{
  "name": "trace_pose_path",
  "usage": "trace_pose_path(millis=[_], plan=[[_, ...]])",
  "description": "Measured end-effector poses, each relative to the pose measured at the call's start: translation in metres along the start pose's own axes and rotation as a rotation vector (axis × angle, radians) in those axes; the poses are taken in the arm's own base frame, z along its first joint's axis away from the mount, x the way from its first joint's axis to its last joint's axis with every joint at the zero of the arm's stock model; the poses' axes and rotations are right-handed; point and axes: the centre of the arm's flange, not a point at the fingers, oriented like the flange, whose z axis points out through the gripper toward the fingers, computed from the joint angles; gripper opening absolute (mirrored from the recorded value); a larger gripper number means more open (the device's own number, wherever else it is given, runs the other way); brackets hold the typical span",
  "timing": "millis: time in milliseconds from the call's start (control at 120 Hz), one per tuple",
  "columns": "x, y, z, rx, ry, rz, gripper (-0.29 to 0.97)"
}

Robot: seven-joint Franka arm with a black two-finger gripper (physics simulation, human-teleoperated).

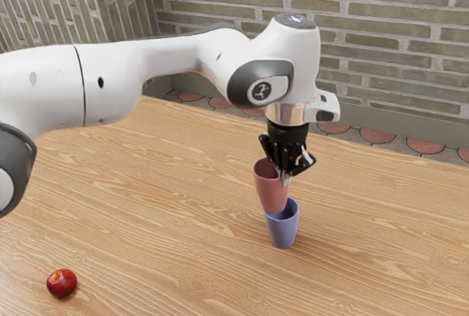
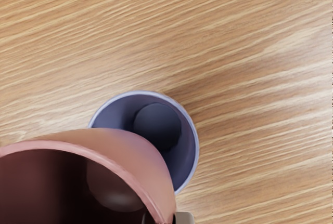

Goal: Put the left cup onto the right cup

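1. You have the claw point(image 1: 286, 171) clenched on the pink cup point(image 1: 270, 188). In the exterior view its black fingers pinch the cup's wall at the rim, on the side toward the exterior view's right.
2. The pink cup hangs clear of the bench point(image 1: 146, 206), mouth up. It is tilted, with its top leaning toward the exterior view's left.
3. The pink cup's narrow base comes down to the rim of the blue cup point(image 1: 283, 228). You cannot tell from either view whether the base touches that rim or has dipped inside it.
4. The blue cup stands upright on the bench, directly under the claw.
5. In the wrist view you look down into both cups. The pink cup point(image 2: 130, 151) is large and close to the hand, and it covers part of the mouth of the blue cup point(image 2: 187, 151). The rest of the blue cup's mouth is open, and you can see its dark floor.
6. The wooden bench point(image 2: 208, 37) lies around the blue cup on all its visible sides.
7. A red apple point(image 1: 61, 282) sits on the bench well apart from the cups, near the exterior view's lower left corner.
8. The white arm point(image 1: 146, 74) comes in from the exterior view's left. Its wrist points straight down over the cups.
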Motion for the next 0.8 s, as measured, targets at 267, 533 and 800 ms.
trace_pose_path(millis=[267, 533, 800], plan=[[0.009, 0.011, 0.010, -0.007, -0.002, 0.012, -0.11], [0.013, 0.010, 0.035, -0.005, -0.038, 0.010, 0.07], [0.005, 0.002, 0.004, 0.011, 0.006, 0.000, 0.50]])
